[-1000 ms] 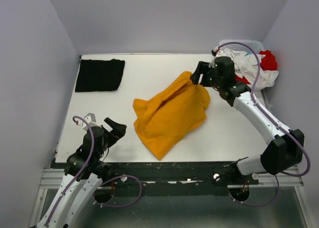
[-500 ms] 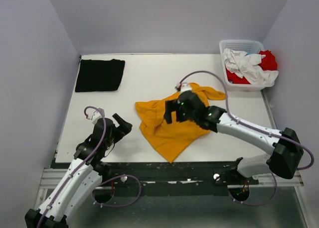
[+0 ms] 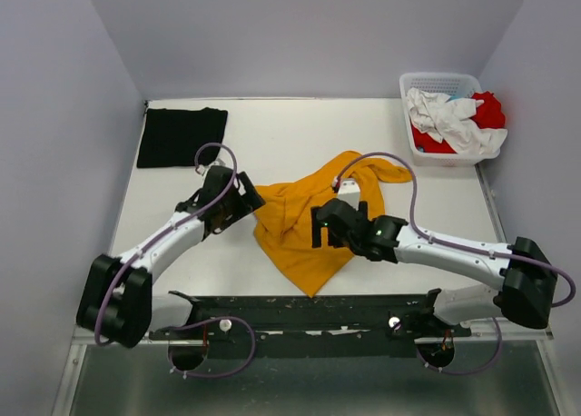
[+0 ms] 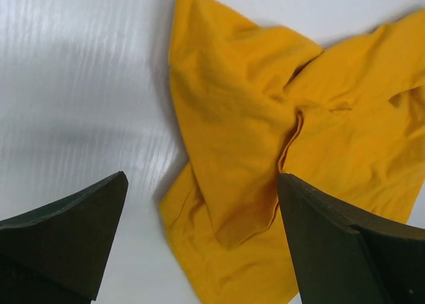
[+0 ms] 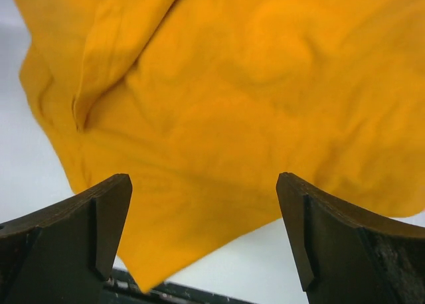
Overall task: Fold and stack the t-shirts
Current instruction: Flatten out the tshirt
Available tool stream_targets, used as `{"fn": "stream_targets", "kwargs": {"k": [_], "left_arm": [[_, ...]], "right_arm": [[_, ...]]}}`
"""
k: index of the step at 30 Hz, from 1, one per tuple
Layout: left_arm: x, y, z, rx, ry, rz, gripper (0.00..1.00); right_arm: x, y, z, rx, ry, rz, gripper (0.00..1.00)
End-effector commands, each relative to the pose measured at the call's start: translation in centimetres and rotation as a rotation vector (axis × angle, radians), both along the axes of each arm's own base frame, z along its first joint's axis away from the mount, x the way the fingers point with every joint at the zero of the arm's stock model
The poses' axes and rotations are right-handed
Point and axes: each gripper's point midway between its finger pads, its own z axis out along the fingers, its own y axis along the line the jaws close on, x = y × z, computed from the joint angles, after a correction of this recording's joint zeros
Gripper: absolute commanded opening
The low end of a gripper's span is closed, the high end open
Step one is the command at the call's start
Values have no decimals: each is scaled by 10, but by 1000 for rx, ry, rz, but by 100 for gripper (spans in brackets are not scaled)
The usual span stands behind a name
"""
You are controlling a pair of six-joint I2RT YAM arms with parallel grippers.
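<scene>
Both pincers hang with their jaws wide apart and grip nothing. The left pincer [image 3: 241, 200] is at the edge of the mustard t-shirt [image 3: 289, 242] and the right pincer [image 3: 320, 227] is directly above its middle. The shirt lies crumpled on the surface [image 3: 272, 130], with a thick ridge of folds between the left pincer's tips and a twisted sleeve beyond the right one. The likeliest fault is closing on that ridge: several layers would come up together and the shirt would not spread flat. The hem below the right pincer lies near the surface's front edge, so a pull that way could drag cloth over it. Because both pincers work the same small patch, they could knock together. The folded black t-shirt [image 3: 182, 136] lies just beyond the left pincer, within reach of a sweep.
</scene>
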Motion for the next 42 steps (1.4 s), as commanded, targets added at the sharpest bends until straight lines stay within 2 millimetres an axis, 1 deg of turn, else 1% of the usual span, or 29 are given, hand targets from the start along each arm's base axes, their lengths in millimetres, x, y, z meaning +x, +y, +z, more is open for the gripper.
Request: {"fn": "stream_targets", "kwargs": {"k": [1, 3, 4, 5, 6, 7, 8, 9, 10, 11, 13, 15, 17, 19, 22, 25, 26, 27, 30, 33, 34, 35, 37, 39, 41, 42], "left_arm": [[47, -18, -2, -63, 25, -95, 99], [61, -29, -7, -104, 48, -139, 99], [63, -34, -16, -113, 86, -157, 98], [66, -39, -19, -123, 103, -179, 96], [68, -40, -28, -122, 134, -179, 93], [70, -43, -33, -130, 157, -187, 89], [70, -46, -40, -139, 182, -201, 80], [70, -50, -43, -153, 196, -213, 70], [70, -52, -45, -163, 201, -224, 58], [70, -52, -46, -163, 204, -226, 49], [70, -46, -46, -136, 201, -206, 21], [70, -35, -42, -79, 202, -173, 0], [69, -27, -33, -37, 190, -157, 0], [68, -21, -21, -14, 158, -152, 0], [62, -16, -4, -1, 122, -153, 0], [56, -10, 7, 18, 92, -142, 0], [54, -7, 9, 29, 88, -136, 0], [52, -5, 10, 36, 85, -138, 0], [49, -4, 13, 39, 75, -146, 0], [49, -5, 17, 41, 71, -153, 0], [50, -4, 18, 43, 69, -155, 0], [50, -4, 19, 44, 70, -154, 0], [51, -4, 20, 49, 70, -152, 0], [51, -3, 20, 49, 69, -149, 0], [51, -4, 19, 49, 73, -152, 0], [52, -4, 19, 48, 71, -154, 0]], "right_arm": [[35, -39, 22, 35, -107, -204, 100], [45, -53, 26, 44, -128, -257, 100], [49, -60, 29, 48, -142, -283, 100], [53, -67, 33, 57, -153, -307, 100], [56, -73, 35, 65, -162, -325, 100], [61, -79, 38, 77, -175, -347, 100], [65, -83, 41, 86, -185, -358, 100], [70, -87, 43, 91, -193, -372, 100], [73, -91, 44, 90, -197, -383, 100], [78, -95, 45, 88, -203, -395, 100], [86, -101, 46, 71, -205, -414, 100], [97, -107, 47, 52, -207, -439, 100], [112, -116, 48, 37, -210, -473, 100], [134, -127, 51, 29, -221, -517, 100], [166, -145, 48, 35, -202, -592, 100], [199, -158, 37, 40, -166, -655, 100], [209, -162, 29, 39, -144, -677, 100], [219, -167, 26, 49, -134, -697, 100], [245, -173, 5, 56, -96, -750, 100], [266, -174, -15, 52, -72, -785, 100], [273, -173, -18, 49, -76, -795, 100], [279, -173, -26, 41, -68, -801, 100], [292, -170, -35, 41, -67, -811, 100], [300, -169, -47, 38, -62, -822, 100], [304, -169, -60, 27, -52, -838, 100], [304, -169, -67, 26, -46, -843, 97]]}}
